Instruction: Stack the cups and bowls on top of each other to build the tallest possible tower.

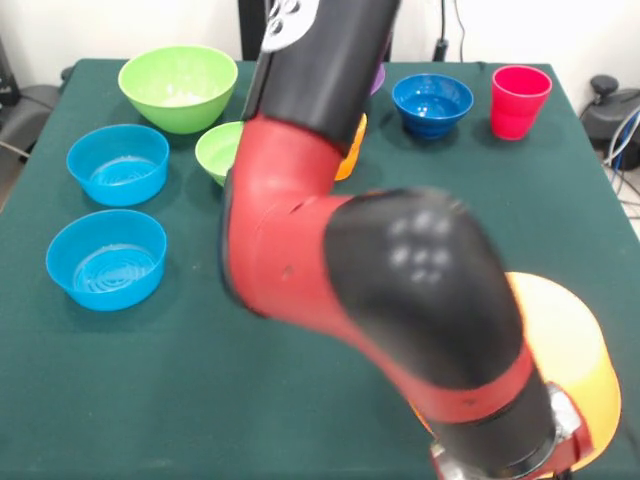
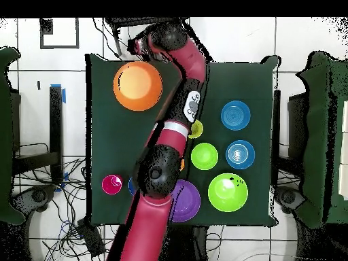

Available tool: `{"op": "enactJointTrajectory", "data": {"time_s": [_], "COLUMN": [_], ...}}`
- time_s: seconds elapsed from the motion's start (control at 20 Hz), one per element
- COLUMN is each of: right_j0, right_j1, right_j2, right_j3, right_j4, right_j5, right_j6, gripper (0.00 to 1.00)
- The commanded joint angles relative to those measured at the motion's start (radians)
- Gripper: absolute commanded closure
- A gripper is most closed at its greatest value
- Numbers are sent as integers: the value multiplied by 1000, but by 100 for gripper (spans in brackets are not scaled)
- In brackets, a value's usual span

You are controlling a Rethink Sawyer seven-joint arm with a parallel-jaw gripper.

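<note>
Arm [image 1: 330, 230]: fills the frame's centre.
Gripper: empty; whether open or closed cannot be told.
Orange bowl [image 1: 565, 350]: lower right, inverted.
Risk: elbow sweeping the small green bowl [image 1: 220, 150].

red arm [image 1: 290, 240], black joints, white label

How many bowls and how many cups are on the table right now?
Bowls: 7 (huge orange, large green, purple, small green, dark blue, two light blue)
Cups: 3 (red, yellow, orange)
Total: 10
</note>
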Motion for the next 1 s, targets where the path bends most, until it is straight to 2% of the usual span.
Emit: {"op": "enactJointTrajectory", "data": {"time_s": [0.05,0.15,0.3,0.45,0.6,0.75,0.85,1.0], "right_j0": [153,203,262,292,342,407,453,509], "right_j1": [-139,-185,-247,-274,-296,-328,-361,-398], "right_j2": [273,338,404,475,550,633,686,777], "right_j3": [284,365,466,507,582,670,744,846], "right_j4": [-327,-407,-491,-552,-582,-588,-583,-541], "right_j5": [-75,-82,-91,-95,-81,-113,-165,-253], "right_j6": [-197,-205,-200,-184,-153,-146,-181,-277], "gripper": [0,0,0,0,0,0,0,0]}}
